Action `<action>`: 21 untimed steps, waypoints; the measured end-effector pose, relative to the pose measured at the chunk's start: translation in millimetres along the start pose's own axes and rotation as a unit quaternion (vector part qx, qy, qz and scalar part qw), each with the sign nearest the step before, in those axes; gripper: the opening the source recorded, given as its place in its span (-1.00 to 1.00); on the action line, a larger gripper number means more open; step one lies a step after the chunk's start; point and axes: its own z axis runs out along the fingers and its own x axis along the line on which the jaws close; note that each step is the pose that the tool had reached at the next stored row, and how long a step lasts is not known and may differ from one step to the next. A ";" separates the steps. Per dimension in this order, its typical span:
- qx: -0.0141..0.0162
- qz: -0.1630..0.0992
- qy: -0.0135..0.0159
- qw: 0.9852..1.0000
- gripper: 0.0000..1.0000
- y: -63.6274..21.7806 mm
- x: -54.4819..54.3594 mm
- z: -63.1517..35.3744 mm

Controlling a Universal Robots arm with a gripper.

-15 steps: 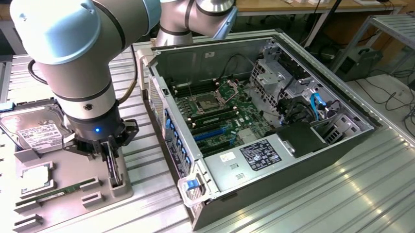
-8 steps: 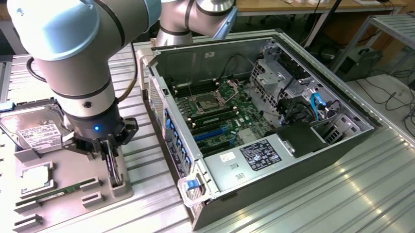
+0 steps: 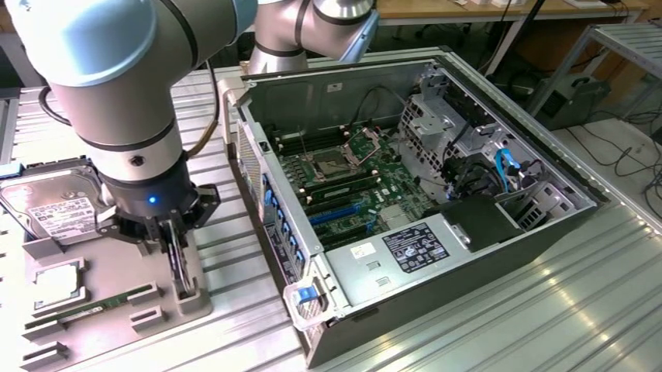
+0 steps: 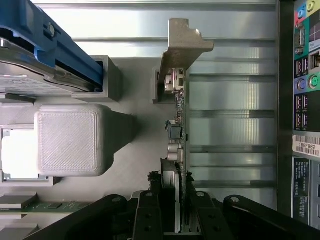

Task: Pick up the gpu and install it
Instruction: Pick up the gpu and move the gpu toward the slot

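The gpu (image 4: 181,125) stands on edge in a slot of the grey fixture (image 4: 135,150), its green board edge and small components facing the wrist camera and its silver bracket (image 4: 184,40) at the far end. My gripper (image 4: 175,212) straddles the card's near end, one black finger on each face, and looks shut on it. In the exterior view the gripper (image 3: 178,260) points straight down over the gpu (image 3: 186,280), at the fixture's (image 3: 114,325) side nearest the open computer case (image 3: 414,194).
The fixture also carries a hard drive (image 3: 52,205), a CPU (image 3: 57,283) and a RAM stick (image 3: 98,306). Inside the case lies the motherboard (image 3: 352,182) with blue slots (image 3: 331,213). The case's rear port panel (image 4: 305,75) lies close beside the fixture.
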 end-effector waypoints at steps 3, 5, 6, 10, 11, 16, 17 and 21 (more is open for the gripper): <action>0.000 0.000 0.000 1.000 -0.45 0.2 0.0 -3.0; 0.000 0.000 0.000 1.000 -0.45 0.3 0.0 -4.9; 0.000 0.000 0.000 1.000 -0.45 0.3 0.0 -5.9; 0.000 0.000 0.000 1.000 -0.45 0.5 0.0 -9.8; 0.000 0.000 0.000 1.000 -0.45 0.6 0.0 -10.8; 0.000 0.000 0.000 1.000 -0.45 1.0 0.0 -18.0; 0.000 0.000 0.000 1.000 -0.45 1.8 0.0 -32.1; 0.000 0.000 0.000 1.000 -0.45 3.5 0.1 -62.2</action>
